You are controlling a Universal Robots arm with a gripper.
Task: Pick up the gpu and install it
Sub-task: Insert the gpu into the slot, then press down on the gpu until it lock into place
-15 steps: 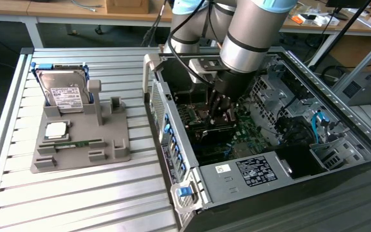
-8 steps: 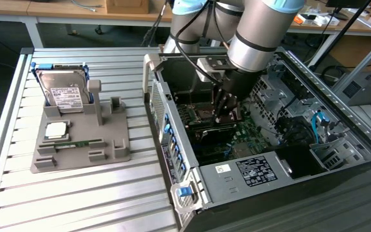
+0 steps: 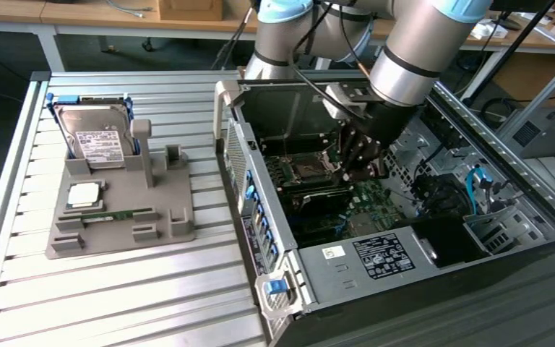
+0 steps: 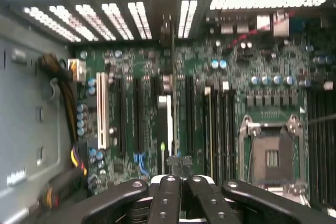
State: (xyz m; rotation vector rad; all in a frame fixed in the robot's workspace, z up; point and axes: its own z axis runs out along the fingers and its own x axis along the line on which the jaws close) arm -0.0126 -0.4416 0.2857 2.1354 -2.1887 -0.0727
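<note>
The arm reaches down into the open computer case, which lies on its side on the counter so that the motherboard faces up and its slots can be reached from above. Seen from the wrist, the pincer is closed, its dark fingers drawn together on the top edge of the gpu, a thin dark card seen edge-on and running straight away from the fingers toward the case's vented rear wall. The card stands upright over the motherboard, among the long expansion slots and beside the white slot, with the CPU socket well to the other side; held by its edge this way, its connector side faces the board. Whether it is seated cannot be told. Outside the case, on the exterior view's left, a grey holder tray keeps the hard drive propped upright and a small memory stick lying flat.
</note>
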